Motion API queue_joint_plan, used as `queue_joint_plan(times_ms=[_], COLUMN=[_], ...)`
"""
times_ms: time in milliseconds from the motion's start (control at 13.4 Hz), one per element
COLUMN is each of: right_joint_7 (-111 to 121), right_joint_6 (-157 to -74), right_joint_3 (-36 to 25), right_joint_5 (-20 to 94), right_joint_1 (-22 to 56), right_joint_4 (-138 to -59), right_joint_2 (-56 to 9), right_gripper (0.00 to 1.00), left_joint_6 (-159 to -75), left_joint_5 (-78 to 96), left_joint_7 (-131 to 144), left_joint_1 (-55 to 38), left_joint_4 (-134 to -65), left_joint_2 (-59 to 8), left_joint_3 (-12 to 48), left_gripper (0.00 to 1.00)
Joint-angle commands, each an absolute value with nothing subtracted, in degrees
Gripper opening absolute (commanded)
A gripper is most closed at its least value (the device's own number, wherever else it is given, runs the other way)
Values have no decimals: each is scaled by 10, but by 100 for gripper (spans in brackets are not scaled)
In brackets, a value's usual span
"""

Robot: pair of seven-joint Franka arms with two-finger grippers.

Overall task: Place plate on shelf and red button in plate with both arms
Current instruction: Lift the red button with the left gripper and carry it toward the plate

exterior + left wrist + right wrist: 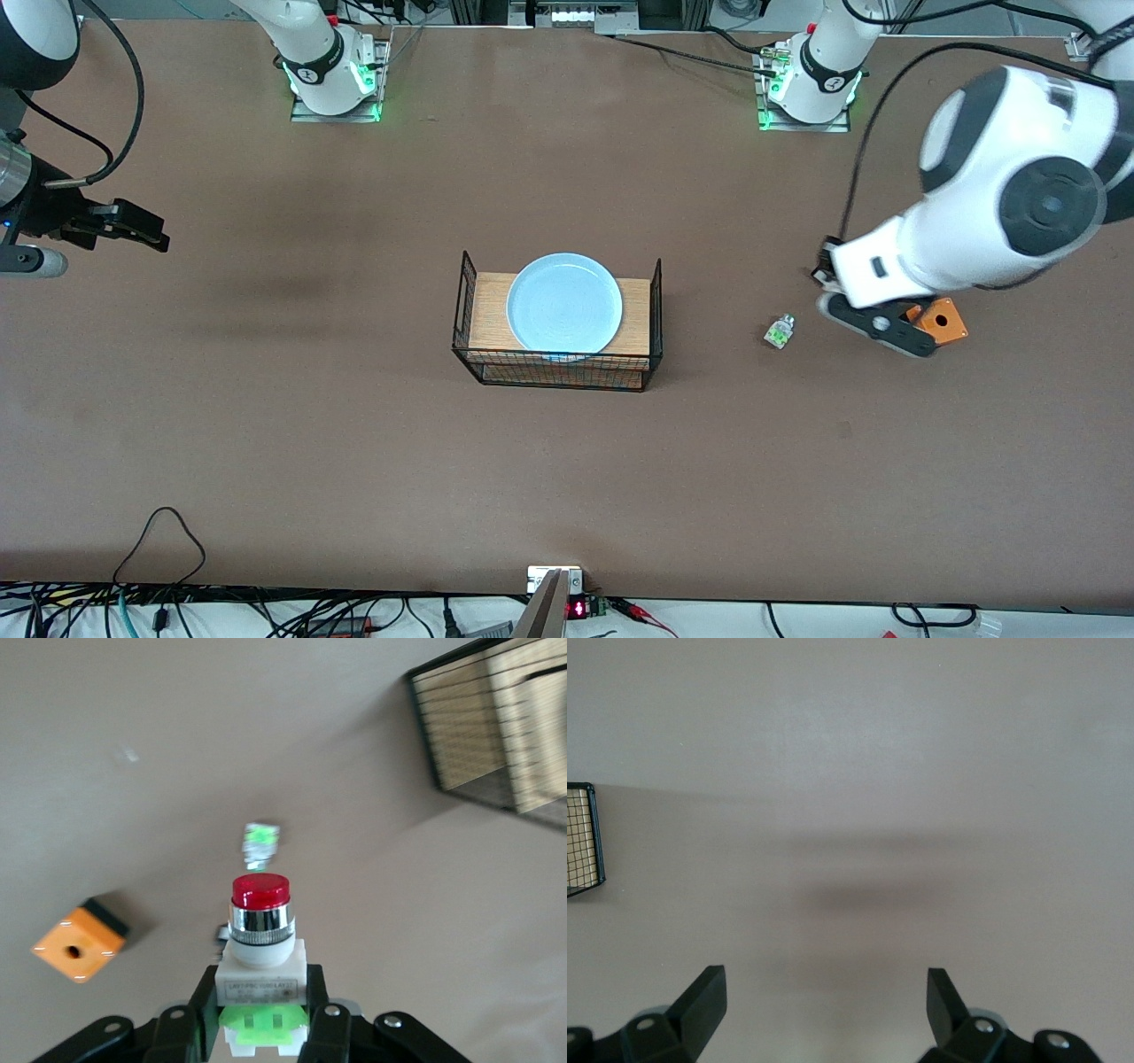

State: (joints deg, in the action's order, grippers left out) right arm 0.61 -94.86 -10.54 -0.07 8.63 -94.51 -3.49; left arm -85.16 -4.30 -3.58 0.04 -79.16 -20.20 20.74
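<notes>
Right gripper (pixel 824 1001) is hovering over bare desk (pixel 266 425) at the right arm's end, its fingers (pixel 704 997) spread wide and gripping nothing. The plate (pixel 564 301) is resting on the wooden board of a black wire rack (pixel 556 368) at mid-desk. Toward the left arm's end, a capless button part (pixel 779 331) is lying on the desk. Left gripper (pixel 261 1014) is hanging above an orange box (pixel 941 321), its fingers (pixel 205 1010) pinching the red button (pixel 260 943).
</notes>
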Motion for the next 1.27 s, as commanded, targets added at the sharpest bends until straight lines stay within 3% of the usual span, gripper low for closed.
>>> queue_joint_plan(times_ms=[0, 299, 598, 1197], right_joint_7=[7, 7, 11, 12], right_joint_6=[-949, -949, -948, -948], right_joint_3=[-107, -107, -108, -111], right_joint_5=[-2, -2, -2, -3], right_joint_1=[87, 86, 83, 81], right_joint_4=[-947, -947, -947, -947], right_joint_2=[-32, -32, -32, -34], right_gripper=[100, 100, 100, 100], left_joint_6=[-838, -841, -859, -1028], left_joint_5=[-43, -41, -40, -70], left_joint_7=[31, 67, 174, 287], left_joint_1=[1, -34, -95, -225], left_joint_4=[-783, -762, -692, -684], left_joint_2=[-200, -206, -251, -359], left_joint_3=[248, 252, 252, 243], left_gripper=[7, 7, 7, 8])
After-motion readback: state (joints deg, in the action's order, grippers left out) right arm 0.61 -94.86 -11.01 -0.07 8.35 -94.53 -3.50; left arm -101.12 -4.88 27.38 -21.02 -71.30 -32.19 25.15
